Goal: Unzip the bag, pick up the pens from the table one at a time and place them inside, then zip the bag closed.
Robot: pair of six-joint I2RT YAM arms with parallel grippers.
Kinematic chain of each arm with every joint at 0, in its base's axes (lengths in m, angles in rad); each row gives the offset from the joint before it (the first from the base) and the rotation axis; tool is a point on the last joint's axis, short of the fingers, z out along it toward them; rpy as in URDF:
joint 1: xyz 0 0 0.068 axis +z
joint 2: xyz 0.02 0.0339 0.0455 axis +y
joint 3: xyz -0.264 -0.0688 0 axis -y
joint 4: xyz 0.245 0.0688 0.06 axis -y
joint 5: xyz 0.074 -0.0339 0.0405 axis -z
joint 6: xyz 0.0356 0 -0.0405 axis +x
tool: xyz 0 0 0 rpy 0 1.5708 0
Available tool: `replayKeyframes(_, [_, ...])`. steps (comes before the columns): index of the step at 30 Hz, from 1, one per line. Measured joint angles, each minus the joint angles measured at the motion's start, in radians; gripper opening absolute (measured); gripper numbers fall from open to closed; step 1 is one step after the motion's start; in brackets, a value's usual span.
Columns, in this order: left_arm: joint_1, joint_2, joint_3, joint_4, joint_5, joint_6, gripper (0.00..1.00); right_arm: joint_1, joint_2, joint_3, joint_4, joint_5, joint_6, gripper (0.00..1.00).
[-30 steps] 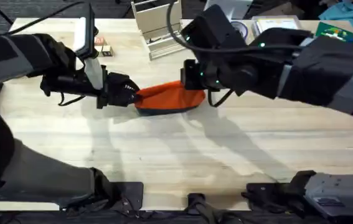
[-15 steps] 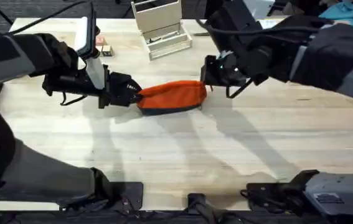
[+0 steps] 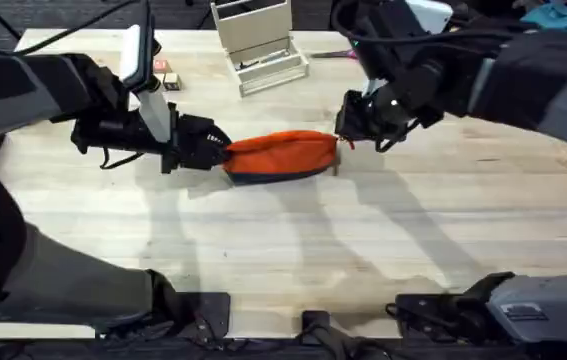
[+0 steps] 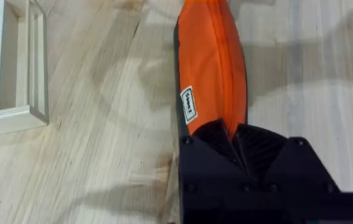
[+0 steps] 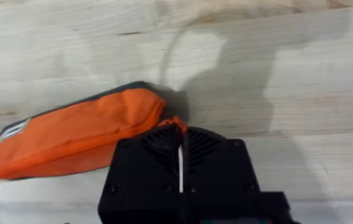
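The orange bag (image 3: 281,156) lies lengthwise in the middle of the table (image 3: 293,250), dark underside down. My left gripper (image 3: 219,151) is shut on its left end; in the left wrist view the black fingers (image 4: 208,138) pinch the fabric of the bag (image 4: 208,62), whose zipper seam runs closed along the top. My right gripper (image 3: 348,134) is at the bag's right end. In the right wrist view the right gripper (image 5: 177,127) is shut on the orange pull tab (image 5: 175,121) just off the bag (image 5: 76,140). The pens are out of view.
A white wooden rack (image 3: 260,42) stands at the back centre of the table, also seen as the rack (image 4: 9,68) in the left wrist view. A small red item (image 3: 164,76) lies at the back left. Assorted clutter (image 3: 533,45) sits at the back right.
My right gripper has travelled right along the bag, from over its right half to just past its right end. The bag keeps much the same shape. The left gripper has held still.
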Motion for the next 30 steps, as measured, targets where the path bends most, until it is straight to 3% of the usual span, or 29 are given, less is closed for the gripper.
replayKeyframes(7, [0.000, 0.001, 0.000, 0.000, 0.001, 0.000, 0.044, -0.017, 0.073, -0.002, 0.015, -0.004, 0.000, 0.033])
replayKeyframes(18, [0.000, 0.001, 0.000, 0.000, -0.002, 0.000, 0.044, -0.019, 0.024, -0.012, 0.022, -0.003, -0.002, 0.031])
replayKeyframes(19, [0.000, 0.001, 0.000, 0.000, -0.003, 0.000, 0.044, -0.019, 0.014, -0.014, 0.021, -0.001, -0.004, 0.066])
replayKeyframes(23, [0.012, 0.001, 0.000, 0.000, -0.027, 0.000, 0.044, -0.052, -0.036, -0.025, 0.000, 0.090, -0.050, 0.636])
replayKeyframes(25, [0.022, 0.001, 0.000, 0.000, -0.031, 0.000, 0.044, -0.071, -0.102, -0.027, -0.005, 0.141, -0.107, 0.993])
replayKeyframes(30, [0.022, 0.001, 0.000, 0.000, -0.035, 0.000, 0.044, -0.069, -0.197, -0.027, -0.042, 0.160, -0.148, 0.997])
